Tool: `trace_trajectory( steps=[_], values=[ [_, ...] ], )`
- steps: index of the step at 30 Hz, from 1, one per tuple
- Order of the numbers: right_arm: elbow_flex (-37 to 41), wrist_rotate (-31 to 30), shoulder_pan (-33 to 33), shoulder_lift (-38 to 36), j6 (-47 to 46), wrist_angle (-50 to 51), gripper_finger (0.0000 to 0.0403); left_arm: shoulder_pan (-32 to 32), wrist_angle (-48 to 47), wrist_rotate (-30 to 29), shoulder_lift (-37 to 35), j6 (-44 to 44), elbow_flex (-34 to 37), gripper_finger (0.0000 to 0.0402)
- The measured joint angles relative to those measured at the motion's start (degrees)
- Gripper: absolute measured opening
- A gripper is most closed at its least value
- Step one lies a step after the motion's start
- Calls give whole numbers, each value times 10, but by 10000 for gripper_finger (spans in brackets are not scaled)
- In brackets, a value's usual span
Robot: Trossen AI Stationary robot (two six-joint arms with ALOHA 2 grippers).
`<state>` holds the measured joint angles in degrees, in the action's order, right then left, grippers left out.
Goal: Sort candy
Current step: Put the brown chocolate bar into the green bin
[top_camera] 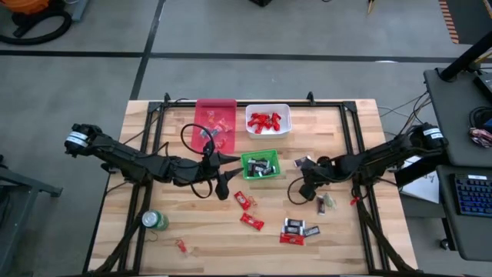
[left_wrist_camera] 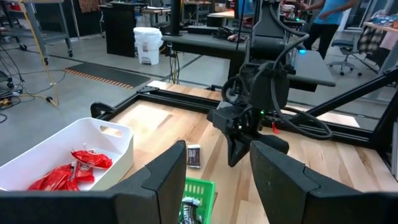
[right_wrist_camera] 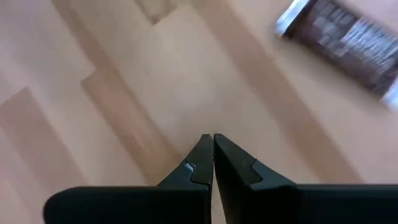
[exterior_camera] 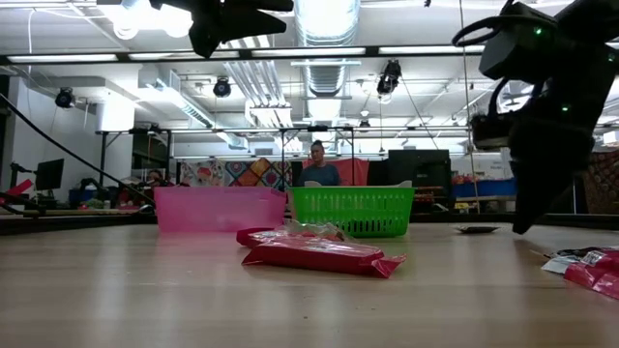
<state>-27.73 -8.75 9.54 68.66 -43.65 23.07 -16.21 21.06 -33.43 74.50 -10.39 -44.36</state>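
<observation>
Candy sorting here calls for parting the jaws before descending on a single sweet, so neighbours stay put. Right gripper, right of centre in the high view, has its fingers pressed shut on nothing, pointing down at bare wood, with a dark silver-edged wrapped sweet lying just beside. Left gripper hovers spread open and empty over the green mesh plastic bin at centre. Loose red and dark wrapped candy lies scattered lower centre; red pieces fill the white rectangular plastic bin above.
</observation>
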Motion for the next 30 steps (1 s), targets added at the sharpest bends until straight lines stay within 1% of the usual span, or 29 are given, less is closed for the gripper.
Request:
trace_trajectory(
  steps=[6, 8, 10, 11, 12, 18, 21, 24, 28, 30],
  values=[
    [2, -101, 21, 0, 8, -27, 9, 0, 0, 0, 0, -2, 0, 161],
    [3, -150, 29, 0, 6, -37, 9, 0, 0, 0, 0, -2, 0, 161],
    [4, -207, 36, 0, -12, -43, 9, 0, 0, 0, 0, -2, 0, 161],
    [4, -226, 37, 0, -26, -41, 9, 0, 0, 0, 0, -2, 0, 161],
    [4, -232, 37, 0, -38, -41, 9, 0, 0, 0, 0, -2, 0, 161],
    [1, -213, 37, 0, -88, -40, 14, 0, 0, 0, 0, -2, 0, 161],
    [1, -216, 37, 3, -110, -41, 34, 0, 0, 0, 0, -2, 0, 161],
    [1, -255, 37, 4, -126, -41, 68, 0, 0, 0, 0, -2, 0, 161],
    [1, -307, 31, 4, -85, -41, 123, 0, 0, 0, 0, -2, 0, 161],
    [1, -318, 19, 5, -65, -41, 149, 0, 0, 0, 0, -2, 0, 161]
  ],
)
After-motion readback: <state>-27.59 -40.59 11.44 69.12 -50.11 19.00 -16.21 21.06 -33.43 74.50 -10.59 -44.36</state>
